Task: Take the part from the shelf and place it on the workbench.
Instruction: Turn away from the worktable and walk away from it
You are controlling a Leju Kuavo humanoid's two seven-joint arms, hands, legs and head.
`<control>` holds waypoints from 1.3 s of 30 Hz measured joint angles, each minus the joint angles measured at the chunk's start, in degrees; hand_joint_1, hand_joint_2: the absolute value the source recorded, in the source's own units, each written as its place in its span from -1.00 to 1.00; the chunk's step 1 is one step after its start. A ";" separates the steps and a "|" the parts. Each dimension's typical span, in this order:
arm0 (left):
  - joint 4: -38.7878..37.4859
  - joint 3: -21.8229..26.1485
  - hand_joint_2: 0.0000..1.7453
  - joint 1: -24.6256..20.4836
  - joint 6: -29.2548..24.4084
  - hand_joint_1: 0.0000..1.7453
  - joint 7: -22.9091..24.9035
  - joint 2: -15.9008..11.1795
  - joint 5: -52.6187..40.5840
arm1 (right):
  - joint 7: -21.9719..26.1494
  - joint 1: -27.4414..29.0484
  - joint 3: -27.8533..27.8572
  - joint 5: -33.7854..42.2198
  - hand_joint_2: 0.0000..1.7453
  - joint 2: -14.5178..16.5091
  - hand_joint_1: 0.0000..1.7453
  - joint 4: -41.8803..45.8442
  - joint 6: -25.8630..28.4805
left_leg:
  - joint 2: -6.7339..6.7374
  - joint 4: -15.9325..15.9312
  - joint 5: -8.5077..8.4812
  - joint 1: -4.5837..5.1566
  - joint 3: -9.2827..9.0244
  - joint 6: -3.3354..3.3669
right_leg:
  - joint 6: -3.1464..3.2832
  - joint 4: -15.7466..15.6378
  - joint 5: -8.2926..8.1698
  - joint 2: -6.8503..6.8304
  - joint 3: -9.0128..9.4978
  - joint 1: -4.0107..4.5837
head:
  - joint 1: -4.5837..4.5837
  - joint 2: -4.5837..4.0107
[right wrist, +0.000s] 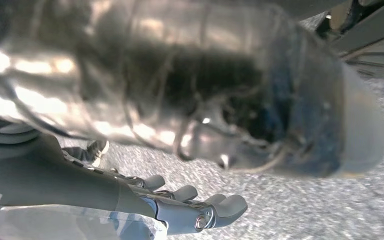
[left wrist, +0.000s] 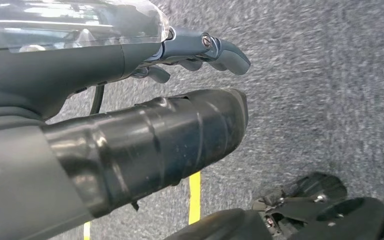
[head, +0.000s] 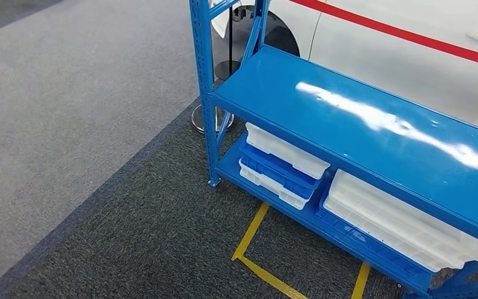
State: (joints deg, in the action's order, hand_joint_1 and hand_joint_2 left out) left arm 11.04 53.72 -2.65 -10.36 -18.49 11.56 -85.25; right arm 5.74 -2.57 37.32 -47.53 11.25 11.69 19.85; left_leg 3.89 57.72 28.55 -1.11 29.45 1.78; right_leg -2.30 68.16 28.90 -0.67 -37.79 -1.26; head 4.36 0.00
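Note:
A blue metal shelf rack [head: 348, 118] stands ahead and to the right in the head view, its glossy middle board catching the light. On its lowest board lie stacked white trays [head: 284, 151] with a blue tray [head: 280, 171] between them, and a longer white tray [head: 404, 227] further right. My left hand [left wrist: 145, 135] hangs over dark carpet with its thick taped thumb straight and its fingers [left wrist: 220, 50] spread, nothing in it. My right hand [right wrist: 180, 100] also hangs over the carpet, its thumb blurred and close to the lens, its fingers [right wrist: 200, 210] stretched out and holding nothing.
Yellow tape lines [head: 252, 233] mark the dark carpet in front of the rack. A white car with a red stripe [head: 411, 37] stands behind it. A round metal post base [head: 208, 118] sits by the rack's left upright. Lighter grey carpet [head: 68, 93] spreads to the left.

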 joint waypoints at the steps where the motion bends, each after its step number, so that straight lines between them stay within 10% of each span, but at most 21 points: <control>1: 0.00 0.00 -1.00 -0.02 0.00 -1.00 0.00 0.01 0.01 | 0.01 -0.02 0.01 -0.02 -1.00 -0.03 -1.00 0.00 -0.02 | 0.52 0.04 0.25 0.09 -0.19 -0.28 | 0.18 -3.76 -1.39 -1.21 1.98 0.17 | -0.01 0.00; 3: 0.00 0.00 -1.00 -0.07 -0.03 -1.00 0.00 -0.01 0.01 | 0.01 -0.15 0.01 -0.10 -1.00 -0.08 -1.00 0.00 -0.07 | 1.43 0.13 0.74 0.35 -0.54 -0.99 | 0.86 -8.33 -2.53 -2.78 4.23 0.61 | -0.03 0.00; 6: 0.00 0.00 -1.00 -0.48 -0.10 -1.00 -0.02 -0.01 0.00 | -0.01 -0.11 0.04 -0.25 -1.00 -0.09 -1.00 0.00 -0.09 | 2.44 0.01 1.20 0.43 -1.27 -1.96 | 1.96 -8.85 -2.33 -1.72 4.22 0.80 | -0.05 0.00; 12: 0.00 0.00 -1.00 -0.22 -0.25 -1.00 -0.04 -0.01 -0.02 | 0.06 -0.29 0.10 -0.44 -1.00 -0.10 -1.00 0.00 -0.11 | -3.01 14.79 8.59 0.00 5.60 -2.75 | 3.61 -9.26 -2.61 1.90 4.40 0.65 | -0.08 0.00; 14: 0.00 0.00 -1.00 -0.04 -0.20 -1.00 -0.01 0.00 -0.03 | 0.07 -0.24 0.13 -0.45 -1.00 -0.12 -1.00 0.00 -0.12 | -3.29 15.09 6.71 0.01 6.44 -2.64 | 3.63 -9.14 -2.55 3.51 4.54 0.74 | -0.09 0.00; 17: 0.00 0.00 -1.00 0.00 -0.06 -1.00 0.09 -0.02 -0.11 | -0.02 -0.25 0.15 -0.52 -1.00 -0.12 -1.00 0.00 -0.14 | -5.47 5.33 0.67 -0.08 3.04 -2.10 | 3.30 -8.68 -2.36 5.71 4.52 0.81 | -0.08 0.00; 21: 0.00 -0.01 -1.00 -0.24 0.08 -1.00 0.17 -0.04 -0.15 | -0.06 -0.08 0.18 -0.56 -1.00 -0.13 -1.00 -0.01 -0.13 | -6.41 1.28 -0.14 0.07 1.56 -1.33 | 1.84 -8.34 -2.44 7.77 3.80 0.71 | -0.07 0.00; 28: 0.00 0.00 -1.00 0.00 0.13 -1.00 0.17 -0.02 -0.19 | -0.08 -0.11 0.21 -0.56 -1.00 -0.19 -1.00 -0.02 -0.13 | -1.63 0.31 -0.55 -0.01 1.07 0.11 | 0.25 6.52 4.54 1.31 -3.50 0.41 | 0.18 0.00; 34: 0.00 0.00 -1.00 -0.12 0.08 -1.00 0.17 0.01 -0.20 | -0.03 -0.20 0.21 -0.60 -1.00 -0.21 -1.00 0.00 -0.20 | 1.71 0.52 0.64 0.38 -0.02 -1.36 | 1.24 -8.01 -2.13 -2.84 4.00 0.71 | 0.12 0.00; 37: 0.00 -0.02 -1.00 -0.47 -0.03 -1.00 0.17 0.01 -0.21 | 0.05 -0.14 0.24 -0.62 -1.00 -0.22 -1.00 0.00 -0.26 | 2.24 0.42 1.15 0.37 -0.70 -2.33 | 2.48 -8.45 -2.14 -1.34 3.97 0.80 | 0.08 0.00; 39: 0.00 -0.02 -1.00 -0.55 -0.08 -1.00 0.17 0.01 -0.22 | 0.09 -0.19 0.25 -0.68 -1.00 -0.22 -1.00 0.00 -0.26 | -0.04 3.07 3.21 0.12 0.19 -2.80 | 3.33 -8.84 -2.39 -0.26 4.10 0.54 | 0.07 0.00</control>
State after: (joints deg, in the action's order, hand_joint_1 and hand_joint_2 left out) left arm 11.04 53.70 -3.21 -10.44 -18.32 11.57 -85.47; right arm 5.83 -2.76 37.57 -48.21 11.03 11.69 19.58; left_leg 3.85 60.79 31.77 -0.99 29.65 -1.02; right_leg 1.03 59.31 26.52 -0.93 -33.69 -0.71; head 4.43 0.00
